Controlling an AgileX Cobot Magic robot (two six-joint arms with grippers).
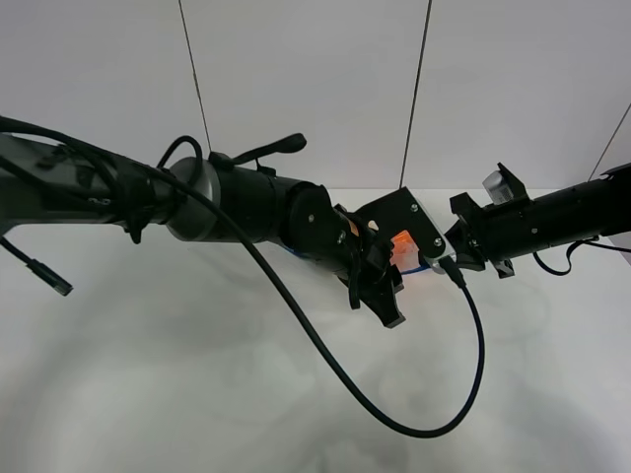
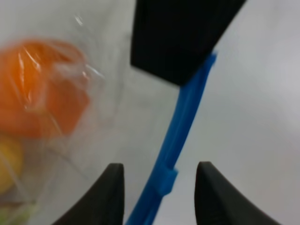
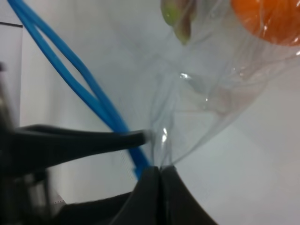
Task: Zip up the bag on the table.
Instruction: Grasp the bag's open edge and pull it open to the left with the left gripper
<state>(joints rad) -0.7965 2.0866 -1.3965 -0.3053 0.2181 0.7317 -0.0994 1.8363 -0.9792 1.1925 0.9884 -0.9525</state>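
Zipper of bag parted: R wrist only.

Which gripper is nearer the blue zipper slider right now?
Left. The slider sits between the open fingers of the left gripper, untouched. The right gripper pinches the bag farther along the zipper strip.

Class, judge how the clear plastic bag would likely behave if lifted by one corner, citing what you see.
Probably floppy: the bag creases and folds where the right gripper pinches it. Likely to sag and swing, since the orange inside adds weight. The film looks glossy, so it may slip; the blue zipper strip seems stiffer.
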